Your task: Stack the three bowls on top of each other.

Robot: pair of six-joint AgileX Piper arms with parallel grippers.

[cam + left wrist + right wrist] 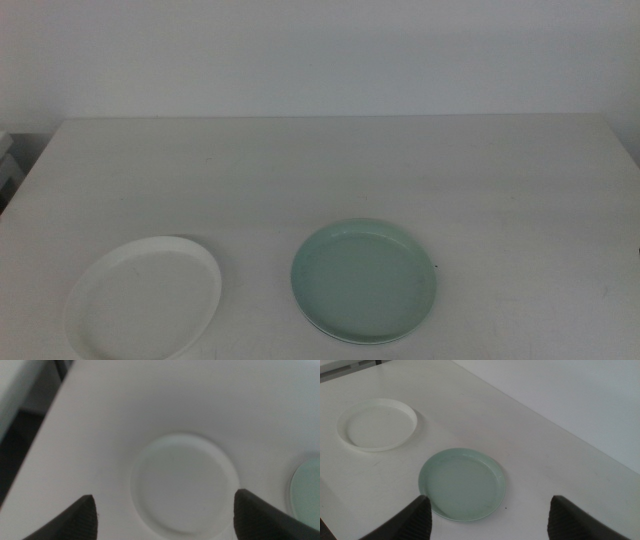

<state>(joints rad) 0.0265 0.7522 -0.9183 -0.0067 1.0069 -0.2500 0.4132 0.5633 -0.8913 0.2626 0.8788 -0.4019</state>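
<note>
Two dishes show on the bench [320,170]: the white bowl [143,297] near-left, the mint green bowl [364,280] beside it, seemingly nested on another. My left end effector [165,510] and right end effector [487,515] hang spread, empty. Next: grip the white rim.

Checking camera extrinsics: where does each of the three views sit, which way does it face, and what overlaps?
Middle: raised, looks forward and down over the table at the white bowl and mint green bowl; no arm shows.
Left wrist: hangs over the white bowl, facing down; left gripper open.
Right wrist: looks obliquely at the mint green bowl; right gripper open.
Shared: all show both bowls, apart; mint green only at the left wrist picture's edge.
</note>
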